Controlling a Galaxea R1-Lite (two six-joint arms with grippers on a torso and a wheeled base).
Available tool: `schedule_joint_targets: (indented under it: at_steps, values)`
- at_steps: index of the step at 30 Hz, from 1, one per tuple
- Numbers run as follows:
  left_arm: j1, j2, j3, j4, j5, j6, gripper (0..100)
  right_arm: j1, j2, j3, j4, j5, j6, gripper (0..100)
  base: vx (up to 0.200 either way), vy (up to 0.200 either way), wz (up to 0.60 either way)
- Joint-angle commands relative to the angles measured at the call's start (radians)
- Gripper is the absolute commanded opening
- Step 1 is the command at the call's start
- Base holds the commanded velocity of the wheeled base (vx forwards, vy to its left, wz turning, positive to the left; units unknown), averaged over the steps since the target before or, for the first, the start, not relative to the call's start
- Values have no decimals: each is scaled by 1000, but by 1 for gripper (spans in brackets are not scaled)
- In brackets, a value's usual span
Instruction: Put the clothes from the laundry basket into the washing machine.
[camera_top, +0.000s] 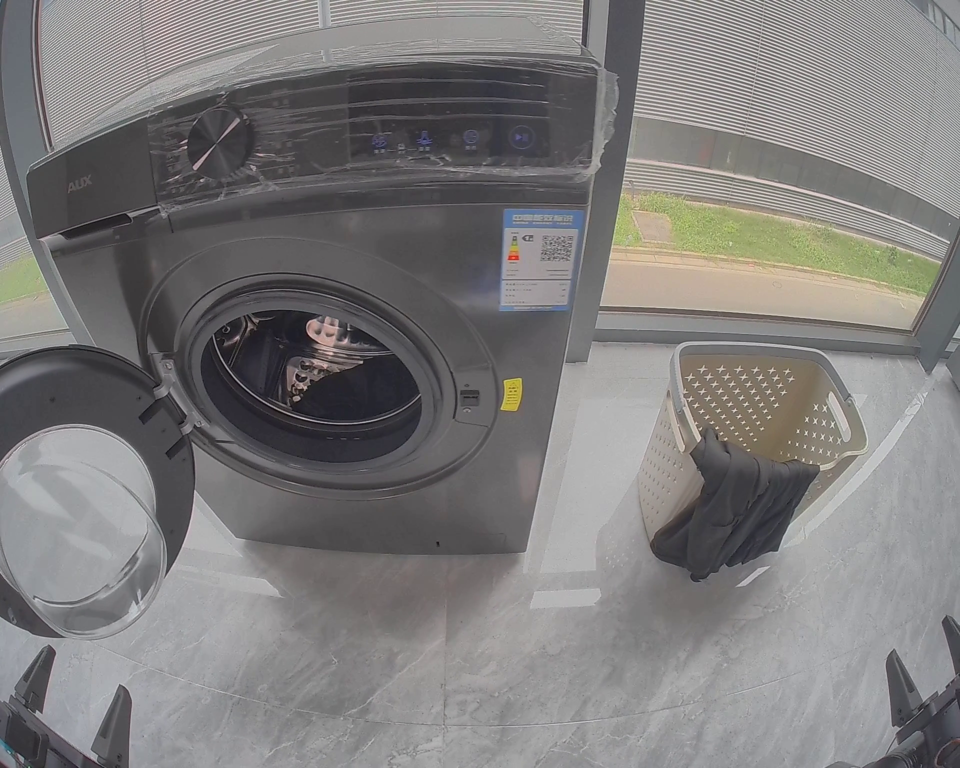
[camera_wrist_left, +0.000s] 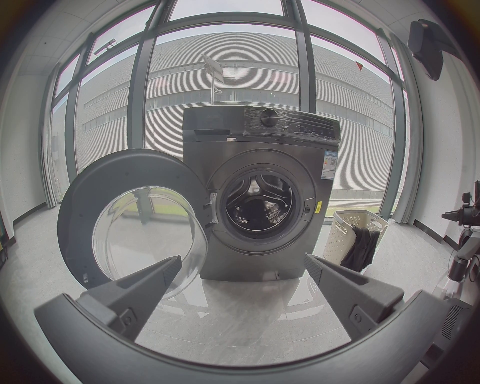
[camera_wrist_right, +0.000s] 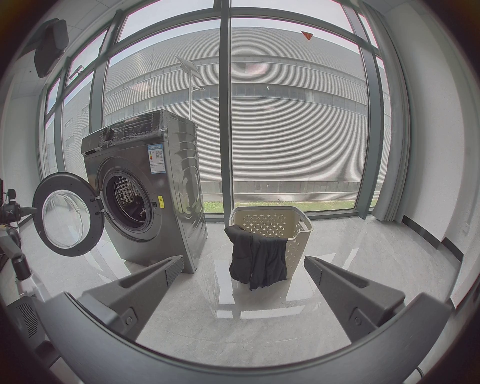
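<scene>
Well, the washer (camera_top: 330, 330) stands ready: its round door (camera_top: 80, 490) is swung wide open to the robot's left, and the mouth of the drum (camera_top: 310, 375) is unobstructed. Low in the drum lies a dark heap (camera_top: 360, 395) that looks like cloth, so part of the load seems to be in already (I judge this from shape and shade alone; no folds are clear enough to be sure).

To the right of the washer, apart from it on the floor (camera_top: 560, 650), sits the pale basket (camera_top: 770, 400). One dark garment (camera_top: 740, 505) is draped over its near rim, part of it inside and most of it hanging down the outer wall almost to the floor. The inner walls that show are bare, but the garment and the near wall hide much of the bottom, so I cannot tell whether anything else lies there.

The left hand (camera_top: 80, 675) is low and near the robot, below the open door, with its fingers apart and nothing between them. The right hand (camera_top: 920, 645) is low on the other side, nearer the basket but well short of it, also spread and carrying nothing.

By my reading the task is well along but not finished. At least the draped garment has to be picked up, carried across to the washer and pushed in through the opening, and the bottom of the basket then wants a look. The right hand is the better placed for that pick.
</scene>
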Motion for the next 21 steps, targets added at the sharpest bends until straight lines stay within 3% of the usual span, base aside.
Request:
schedule_joint_targets:
  at_steps: [1,6,21]
  values:
    - [1,-12,18,0,0,3,100,2,1,10,-7,-1,2,100,0,0,0]
    - [1,-12,18,0,0,7,100,3,1,10,-10,0,-4,100,0,0,0]
    - [1,-12,18,0,-1,7,100,3,1,10,-10,0,-4,100,0,-200,0]
